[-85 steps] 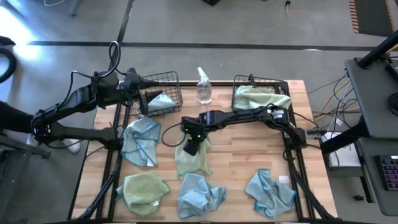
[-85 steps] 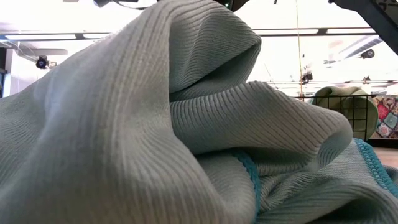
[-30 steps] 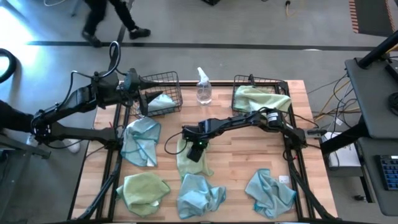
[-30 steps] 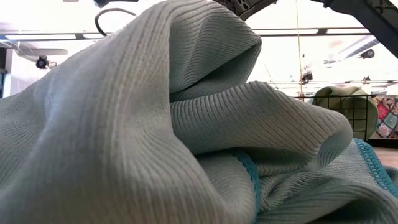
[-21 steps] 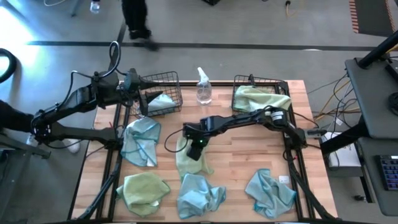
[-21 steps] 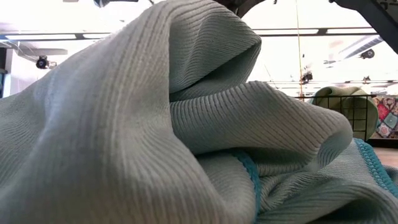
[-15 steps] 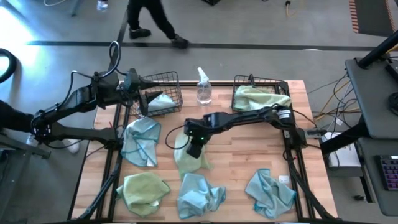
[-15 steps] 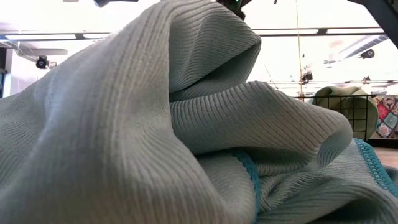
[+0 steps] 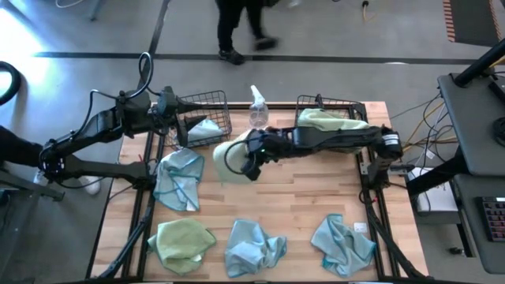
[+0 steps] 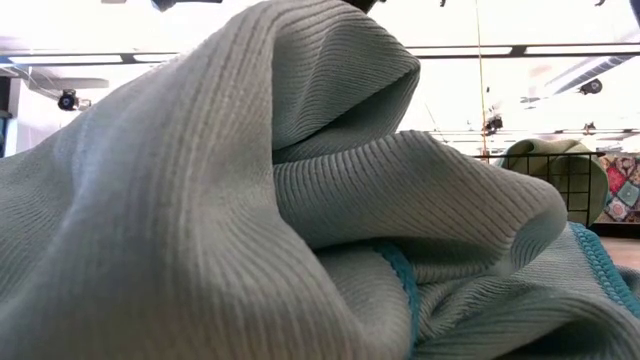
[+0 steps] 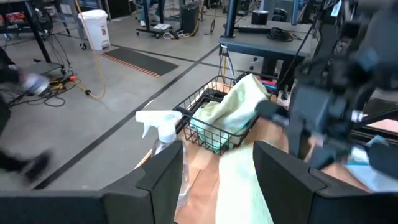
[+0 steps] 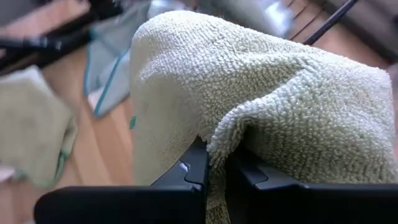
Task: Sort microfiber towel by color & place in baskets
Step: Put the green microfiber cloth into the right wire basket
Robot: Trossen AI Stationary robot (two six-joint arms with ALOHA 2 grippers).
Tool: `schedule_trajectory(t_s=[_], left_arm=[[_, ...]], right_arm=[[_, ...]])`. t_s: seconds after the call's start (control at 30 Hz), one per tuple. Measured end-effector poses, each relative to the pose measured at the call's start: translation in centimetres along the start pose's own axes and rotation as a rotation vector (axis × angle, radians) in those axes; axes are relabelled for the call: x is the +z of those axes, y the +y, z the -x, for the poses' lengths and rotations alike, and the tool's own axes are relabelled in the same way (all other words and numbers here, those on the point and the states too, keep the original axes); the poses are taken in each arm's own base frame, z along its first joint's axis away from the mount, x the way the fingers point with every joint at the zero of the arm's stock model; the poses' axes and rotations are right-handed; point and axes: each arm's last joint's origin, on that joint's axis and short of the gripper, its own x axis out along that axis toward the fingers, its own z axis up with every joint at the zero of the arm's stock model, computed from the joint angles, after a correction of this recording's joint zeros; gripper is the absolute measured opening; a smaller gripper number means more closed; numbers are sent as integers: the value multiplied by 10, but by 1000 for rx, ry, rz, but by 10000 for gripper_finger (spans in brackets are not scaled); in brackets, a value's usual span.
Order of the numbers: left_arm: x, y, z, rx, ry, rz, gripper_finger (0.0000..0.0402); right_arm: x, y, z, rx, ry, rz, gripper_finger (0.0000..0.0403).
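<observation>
Yellow-green towel (image 9: 223, 155) pinched in your right pincer (image 9: 251, 162), lifted mid-worktop; matching basket (image 9: 331, 120) lies rightward, nearer right arm. Left pincer (image 9: 180, 105) partly open.

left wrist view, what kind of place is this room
Probably a workshop or robotics lab: a bare concrete floor with taped lines, a loose yellow cable running across it, and work benches loaded with gear behind the wooden table.
</observation>
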Motion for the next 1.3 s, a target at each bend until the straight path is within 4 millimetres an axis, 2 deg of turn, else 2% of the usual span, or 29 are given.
schedule_trajectory(t_s=[0.23,0.57,1.07,1.3], left_arm=[[0,0,0,0,0,-9,180],[1,0,0,0,-6,-15,180],[4,0,0,3,-36,-30,180],[4,1,0,44,-39,-33,180]], right_arm=[[5,-13,35,-209,-92,24,23],[-5,-58,66,-596,-8,-19,23],[-10,-138,88,-943,254,-97,23],[-9,-161,98,-966,295,-168,23]])
